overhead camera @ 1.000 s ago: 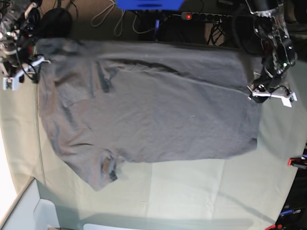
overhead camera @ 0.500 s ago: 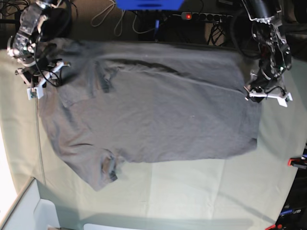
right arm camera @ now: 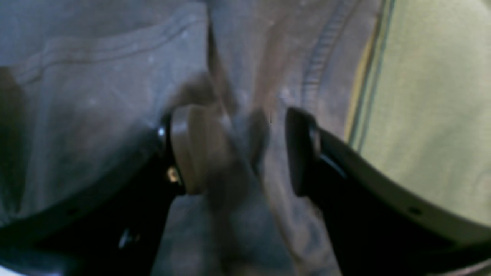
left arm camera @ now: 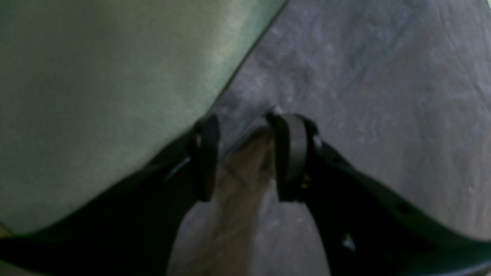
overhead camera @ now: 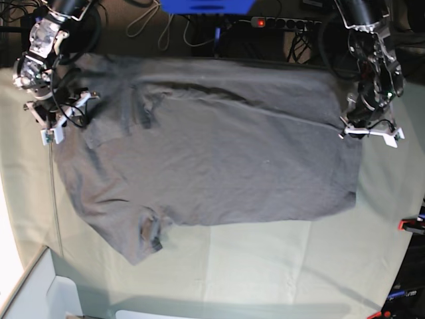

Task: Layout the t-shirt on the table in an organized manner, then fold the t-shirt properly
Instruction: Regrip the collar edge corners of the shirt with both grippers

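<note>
The grey t-shirt lies spread flat on the green table, collar toward the left and hem toward the right. My left gripper sits on the hem's far corner. In the left wrist view this gripper straddles the hem edge of the t-shirt, jaws partly apart with a ridge of cloth between the pads. My right gripper hovers over the far-left sleeve area. Seen from the right wrist, it stands open, just above the t-shirt beside a stitched seam.
Red-orange clamps grip the table's right edge. A power strip and cables lie behind the far edge, beside a blue object. A white box sits at the near-left corner. Green table cloth shows beyond the shirt's edge.
My right arm has shifted a little and come lower over the shirt's far-left sleeve area. My left gripper stayed at the hem corner and its jaws have narrowed.
</note>
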You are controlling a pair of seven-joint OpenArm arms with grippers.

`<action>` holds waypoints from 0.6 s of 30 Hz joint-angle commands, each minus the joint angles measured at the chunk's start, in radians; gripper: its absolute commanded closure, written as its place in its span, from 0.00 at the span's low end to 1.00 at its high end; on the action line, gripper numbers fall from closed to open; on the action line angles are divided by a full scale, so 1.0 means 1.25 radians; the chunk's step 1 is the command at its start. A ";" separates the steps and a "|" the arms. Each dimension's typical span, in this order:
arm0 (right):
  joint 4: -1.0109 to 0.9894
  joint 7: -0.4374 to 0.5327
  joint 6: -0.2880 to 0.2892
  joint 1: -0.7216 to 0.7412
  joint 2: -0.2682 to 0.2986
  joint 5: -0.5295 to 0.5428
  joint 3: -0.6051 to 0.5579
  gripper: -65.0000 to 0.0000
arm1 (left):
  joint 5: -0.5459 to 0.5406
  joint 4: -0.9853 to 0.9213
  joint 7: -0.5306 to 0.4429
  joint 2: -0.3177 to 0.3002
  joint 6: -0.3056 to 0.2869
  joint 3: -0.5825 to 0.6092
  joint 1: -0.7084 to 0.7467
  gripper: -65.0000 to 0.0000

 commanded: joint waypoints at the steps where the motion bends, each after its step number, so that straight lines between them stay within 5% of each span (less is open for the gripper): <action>1: 0.026 0.016 0.005 0.006 0.006 0.010 0.003 0.50 | -0.006 0.012 -0.002 -0.009 -0.001 -0.001 -0.008 0.63; 7: 0.054 0.013 0.005 0.006 0.004 0.010 -0.002 0.50 | -0.008 0.012 -0.001 -0.007 -0.001 -0.002 -0.008 0.65; 13: 0.053 0.013 0.005 0.006 0.004 0.010 -0.003 0.49 | -0.008 0.013 -0.001 -0.005 -0.001 -0.006 -0.009 0.97; 18: 0.053 0.013 0.005 0.006 -0.011 0.010 -0.004 0.49 | -0.008 0.027 -0.001 -0.005 -0.001 -0.007 -0.009 1.00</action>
